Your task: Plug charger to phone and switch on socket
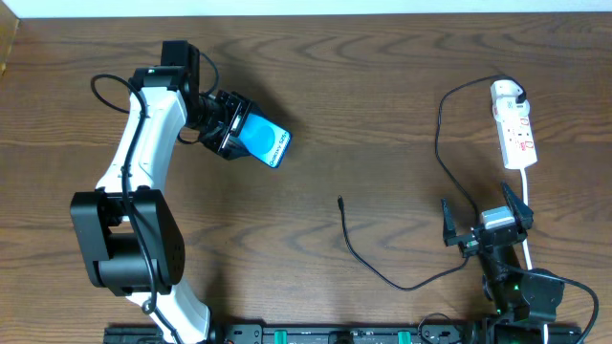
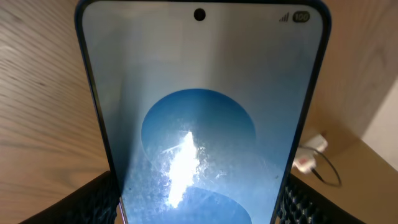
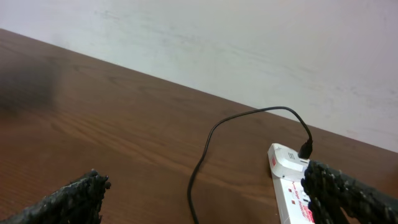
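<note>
Brown wooden table (image 1: 382, 115) — the phone (image 1: 268, 140) sits clamped in the left tool (image 1: 241, 131).

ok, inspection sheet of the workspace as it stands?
Surface: brown wood-grain table.
Job's things: phone held in left tool, screen lit; charger tip lies free mid-table, unplugged from phone; socket at far right.
Clutter: nothing seen.
Tools: left tool shut on phone; right tool open, empty, near socket.
Cables: charger loops from socket's far end to mid-table; white cord runs from socket past right tool.
Surroundings: pale wall behind table.
</note>
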You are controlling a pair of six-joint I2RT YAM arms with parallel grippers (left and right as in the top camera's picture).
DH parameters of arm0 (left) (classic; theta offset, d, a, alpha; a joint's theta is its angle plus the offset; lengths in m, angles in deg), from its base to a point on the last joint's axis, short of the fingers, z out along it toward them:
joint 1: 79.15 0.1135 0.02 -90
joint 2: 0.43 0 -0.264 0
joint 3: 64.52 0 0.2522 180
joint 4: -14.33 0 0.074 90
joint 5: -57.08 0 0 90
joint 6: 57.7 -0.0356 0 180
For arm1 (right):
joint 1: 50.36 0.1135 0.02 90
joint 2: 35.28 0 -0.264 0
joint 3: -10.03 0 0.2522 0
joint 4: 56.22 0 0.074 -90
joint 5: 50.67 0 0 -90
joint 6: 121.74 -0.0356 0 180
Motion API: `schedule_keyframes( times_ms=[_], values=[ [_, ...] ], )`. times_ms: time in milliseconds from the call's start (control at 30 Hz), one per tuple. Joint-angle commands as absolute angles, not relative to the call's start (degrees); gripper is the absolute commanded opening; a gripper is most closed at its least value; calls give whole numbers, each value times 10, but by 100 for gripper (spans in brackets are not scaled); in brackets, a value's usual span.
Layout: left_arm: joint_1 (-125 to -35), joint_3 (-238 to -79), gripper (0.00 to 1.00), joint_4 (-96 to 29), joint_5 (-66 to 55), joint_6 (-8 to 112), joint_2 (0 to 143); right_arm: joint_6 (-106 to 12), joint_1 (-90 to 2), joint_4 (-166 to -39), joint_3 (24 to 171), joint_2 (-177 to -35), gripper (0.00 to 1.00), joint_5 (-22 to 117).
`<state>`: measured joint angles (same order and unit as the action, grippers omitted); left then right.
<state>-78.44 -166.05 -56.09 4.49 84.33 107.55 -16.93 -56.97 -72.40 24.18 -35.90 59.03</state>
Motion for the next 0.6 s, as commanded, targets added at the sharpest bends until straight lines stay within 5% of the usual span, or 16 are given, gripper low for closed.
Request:
schedule_keyframes(
  times_ms=[0, 567],
  values=[
    [-782, -1663, 7, -564, 9, 833, 1058, -163, -567, -728, 241, -357, 99, 590],
    [-782, -1663, 7, -564, 27, 833, 1058, -153, -567, -700, 241, -357, 99, 594]
  ],
)
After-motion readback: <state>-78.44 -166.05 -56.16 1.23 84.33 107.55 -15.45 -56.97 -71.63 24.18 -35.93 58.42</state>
